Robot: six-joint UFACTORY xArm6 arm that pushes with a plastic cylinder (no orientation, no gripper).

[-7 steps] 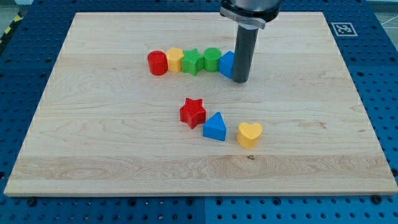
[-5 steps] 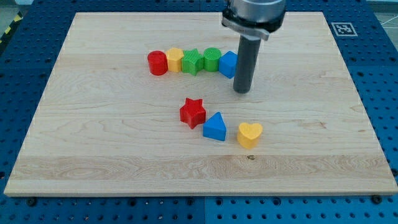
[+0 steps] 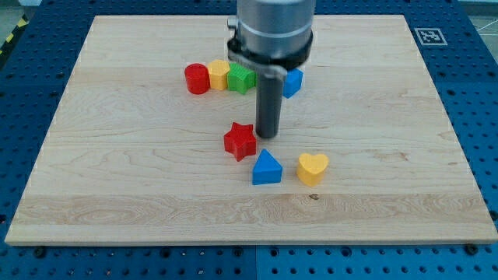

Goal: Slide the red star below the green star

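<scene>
While my tip (image 3: 268, 136) sits just right of the red star (image 3: 240, 141), no fingers exist; swing it beneath and nudge upward toward the half-hidden green star (image 3: 241, 78).

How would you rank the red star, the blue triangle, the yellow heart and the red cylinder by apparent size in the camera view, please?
1. red star
2. blue triangle and yellow heart, too alike to separate
3. red cylinder, though it sits farther toward the view's top, so this may be distance only.
</scene>
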